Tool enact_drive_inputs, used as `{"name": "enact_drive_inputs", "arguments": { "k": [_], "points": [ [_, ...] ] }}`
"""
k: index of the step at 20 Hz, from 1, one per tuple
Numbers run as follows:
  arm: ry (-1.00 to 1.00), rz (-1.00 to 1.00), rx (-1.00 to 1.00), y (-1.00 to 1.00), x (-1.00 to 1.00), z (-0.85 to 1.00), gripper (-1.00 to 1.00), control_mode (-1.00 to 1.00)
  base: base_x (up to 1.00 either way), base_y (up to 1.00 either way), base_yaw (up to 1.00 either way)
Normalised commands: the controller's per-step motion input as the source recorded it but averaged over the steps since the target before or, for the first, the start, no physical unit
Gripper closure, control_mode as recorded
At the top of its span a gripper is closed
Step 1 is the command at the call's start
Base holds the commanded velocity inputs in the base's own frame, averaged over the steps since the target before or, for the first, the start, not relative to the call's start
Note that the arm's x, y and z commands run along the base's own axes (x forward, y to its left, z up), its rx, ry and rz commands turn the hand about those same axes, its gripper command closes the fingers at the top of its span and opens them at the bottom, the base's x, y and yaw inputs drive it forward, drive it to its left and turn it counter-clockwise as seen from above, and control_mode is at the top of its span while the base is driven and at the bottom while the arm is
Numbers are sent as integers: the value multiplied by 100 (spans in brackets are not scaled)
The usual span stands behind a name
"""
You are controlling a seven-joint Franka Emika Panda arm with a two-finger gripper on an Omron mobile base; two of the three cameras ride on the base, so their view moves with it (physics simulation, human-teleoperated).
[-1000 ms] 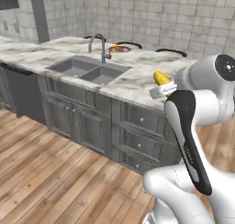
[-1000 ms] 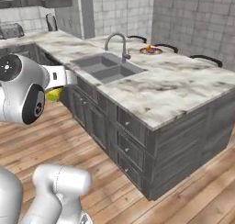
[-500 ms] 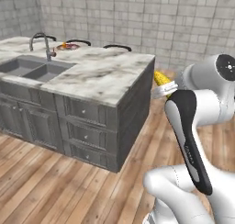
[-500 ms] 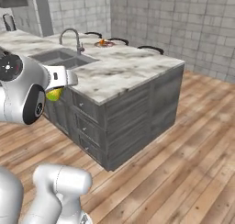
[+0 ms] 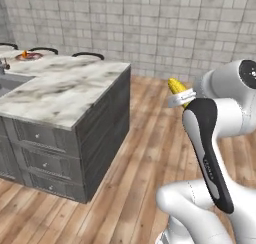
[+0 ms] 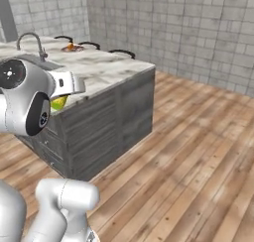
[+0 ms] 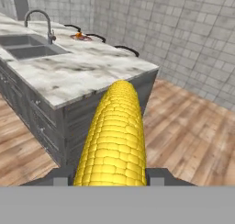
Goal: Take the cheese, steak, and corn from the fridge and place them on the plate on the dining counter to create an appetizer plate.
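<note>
My gripper [image 7: 110,181] is shut on the corn [image 7: 114,136], a yellow cob that runs up the middle of the hand view. The cob's yellow tip [image 5: 175,85] pokes out beside the arm in the left base view, and its green end [image 6: 58,103] shows under the hand in the right base view. The dining counter [image 5: 65,85] stands to the left, with its sink [image 7: 27,44] and tap [image 7: 41,23]. The plate [image 5: 27,56] sits at the counter's far side with an orange bit on it, also seen as the plate [image 6: 72,48] and the plate [image 7: 80,36]. The fridge is out of view.
Black stools [image 5: 87,55] line the counter's far edge. A grey tiled wall [image 5: 150,28] closes the back. Wooden floor [image 6: 198,151] spreads wide to the right of the counter's end, with dark drawers [image 5: 45,163] on the near face.
The whole scene has slid left across both base views, so the base has moved right along the counter past its end. The corn stays held in the gripper.
</note>
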Motion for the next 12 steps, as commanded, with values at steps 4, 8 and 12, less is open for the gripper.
{"name": "enact_drive_inputs", "arguments": {
  "k": [4,8,12],
  "points": [
    [0,0,0,0,0,0,100,100,100,-72,-8],
    [0,0,0,0,0,0,100,100,100,-72,-1],
    [0,0,0,0,0,0,100,100,100,-96,0]
  ]
}}
